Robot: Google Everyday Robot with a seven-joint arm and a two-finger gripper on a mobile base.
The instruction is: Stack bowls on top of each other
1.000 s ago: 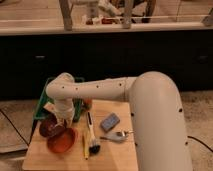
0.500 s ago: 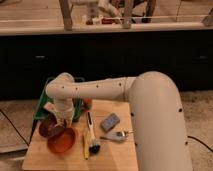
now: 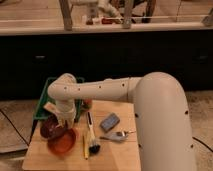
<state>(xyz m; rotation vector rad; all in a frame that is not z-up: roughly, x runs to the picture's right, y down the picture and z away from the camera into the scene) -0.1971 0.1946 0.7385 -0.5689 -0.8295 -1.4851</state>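
Note:
A dark brownish-red bowl [image 3: 50, 127] sits at the left of the wooden table [image 3: 120, 152]. An orange-red bowl [image 3: 62, 141] sits just in front of it, its rim overlapping or touching the dark one. My white arm reaches in from the right and bends down over them. My gripper [image 3: 64, 121] hangs just above the spot where the two bowls meet, at the dark bowl's right rim.
A green rectangular tray [image 3: 46, 95] stands behind the bowls at the table's back left. A white-handled brush [image 3: 90, 137], a grey rectangular block [image 3: 110, 121] and a small silver tool [image 3: 116, 135] lie to the right of the bowls. A dark counter front runs behind.

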